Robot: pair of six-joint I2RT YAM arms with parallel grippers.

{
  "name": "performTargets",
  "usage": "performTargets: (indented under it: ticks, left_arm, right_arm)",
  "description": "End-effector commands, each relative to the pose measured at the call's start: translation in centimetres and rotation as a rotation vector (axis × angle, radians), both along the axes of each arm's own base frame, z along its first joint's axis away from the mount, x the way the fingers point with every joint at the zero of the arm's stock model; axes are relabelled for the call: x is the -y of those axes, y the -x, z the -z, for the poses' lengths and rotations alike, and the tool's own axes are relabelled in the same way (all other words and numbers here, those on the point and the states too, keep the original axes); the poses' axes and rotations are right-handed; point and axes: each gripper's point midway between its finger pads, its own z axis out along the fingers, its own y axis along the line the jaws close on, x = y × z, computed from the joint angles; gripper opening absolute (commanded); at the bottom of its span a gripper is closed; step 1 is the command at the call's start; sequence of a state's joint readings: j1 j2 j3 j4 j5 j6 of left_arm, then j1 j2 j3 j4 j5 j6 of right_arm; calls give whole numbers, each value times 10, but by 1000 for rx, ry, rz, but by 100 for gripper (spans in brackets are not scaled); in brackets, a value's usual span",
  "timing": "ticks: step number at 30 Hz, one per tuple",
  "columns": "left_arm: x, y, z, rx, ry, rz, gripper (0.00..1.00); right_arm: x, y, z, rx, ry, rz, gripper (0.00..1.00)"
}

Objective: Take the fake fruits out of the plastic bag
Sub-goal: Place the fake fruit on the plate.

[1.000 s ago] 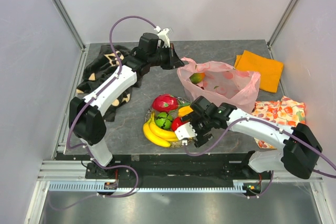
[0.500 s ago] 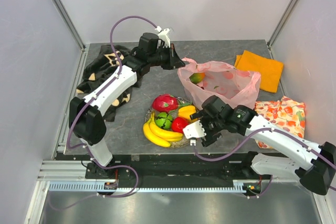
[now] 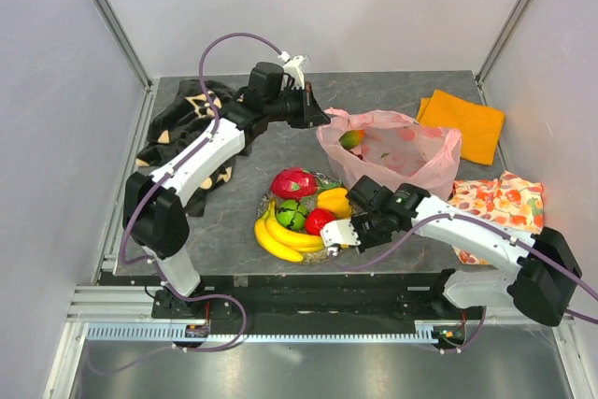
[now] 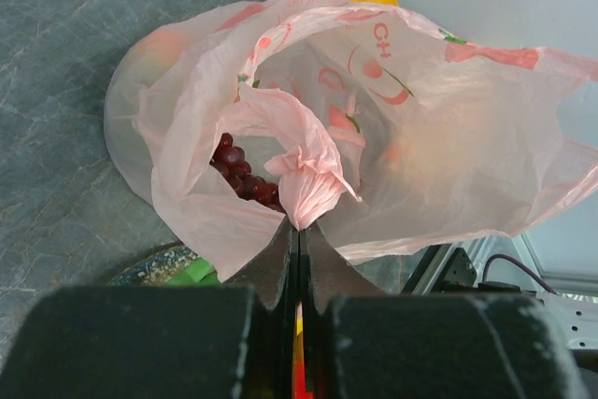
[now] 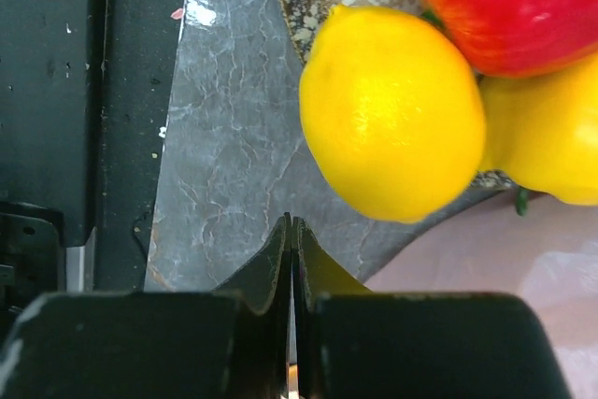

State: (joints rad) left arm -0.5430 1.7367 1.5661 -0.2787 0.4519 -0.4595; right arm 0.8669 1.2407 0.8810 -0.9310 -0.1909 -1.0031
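Note:
The pink plastic bag (image 3: pixel 392 151) lies open at the back right, with a green-orange fruit (image 3: pixel 350 139) showing inside. My left gripper (image 3: pixel 316 119) is shut on a bunched bit of the plastic bag (image 4: pixel 308 179) at its rim, and dark grapes (image 4: pixel 245 173) lie in the opening. The glitter plate (image 3: pixel 322 178) holds the dragon fruit (image 3: pixel 292 182), green ball (image 3: pixel 290 215), red apple (image 3: pixel 319 220), bananas (image 3: pixel 278 236) and yellow pieces (image 3: pixel 334 200). My right gripper (image 3: pixel 336 234) is shut and empty, just short of a yellow fruit (image 5: pixel 392 109) at the plate's edge.
An orange cloth (image 3: pixel 462 123) lies at the back right and a floral cloth (image 3: pixel 495 207) at the right edge. A dark patterned cloth (image 3: pixel 182 128) covers the left side. The table's black front edge (image 5: pixel 56 91) runs close beside my right gripper.
My right gripper was open at the plate, drew back a little to the right and has shut with nothing in it. The left gripper keeps its hold on the bag.

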Motion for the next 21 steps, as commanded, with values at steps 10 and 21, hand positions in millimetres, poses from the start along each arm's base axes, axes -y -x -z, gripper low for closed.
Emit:
performTargets:
  ticks: [10,21]
  left_arm:
    - [1,10,-23,50,42,16,2]
    - [2,9,-19,35,42,16,2]
  right_arm:
    - [-25,-11,20,-37,-15,-9,4]
    - [-31,-16,24,-46,-18,7,6]
